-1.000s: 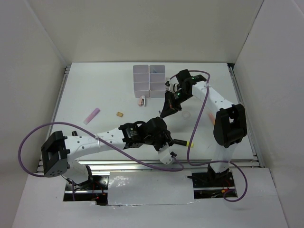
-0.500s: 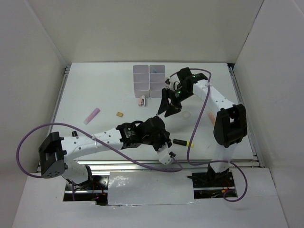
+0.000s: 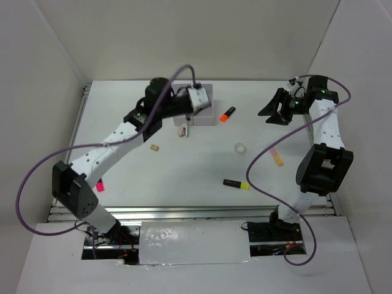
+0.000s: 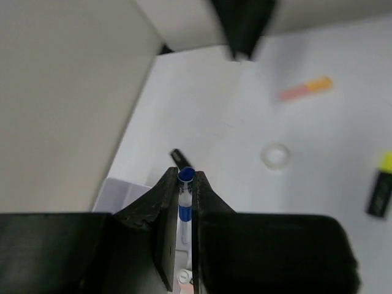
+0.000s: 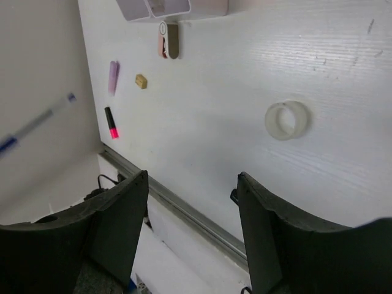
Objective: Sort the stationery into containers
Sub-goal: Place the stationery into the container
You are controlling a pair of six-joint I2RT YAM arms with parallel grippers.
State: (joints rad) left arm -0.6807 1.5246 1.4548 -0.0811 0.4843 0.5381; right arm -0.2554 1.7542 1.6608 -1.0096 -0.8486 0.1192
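Note:
My left gripper point(image 4: 185, 174) is shut on a thin blue pen point(image 4: 185, 211), which stands upright between the fingers. In the top view the left gripper point(image 3: 202, 103) hangs over the white containers point(image 3: 208, 117) at the back of the table and hides most of them. My right gripper point(image 3: 274, 113) is at the back right, open and with nothing in it, as the right wrist view also shows point(image 5: 193, 184). An orange-and-black highlighter point(image 3: 228, 113) lies just right of the containers. The clear tape ring point(image 3: 241, 148) and a yellow-and-black highlighter point(image 3: 236, 184) lie in the middle.
A pink-and-orange marker point(image 3: 277, 157) lies to the right of the tape ring. A tan eraser point(image 3: 155, 147) and a small pink item point(image 3: 184, 130) sit in front of the containers. A pink marker point(image 3: 98, 185) lies by the left arm's base. White walls close in the table.
The left arm has swung from the front middle to the back, over the containers, with the blue pen. The right arm has drawn back to the back right corner and opened.

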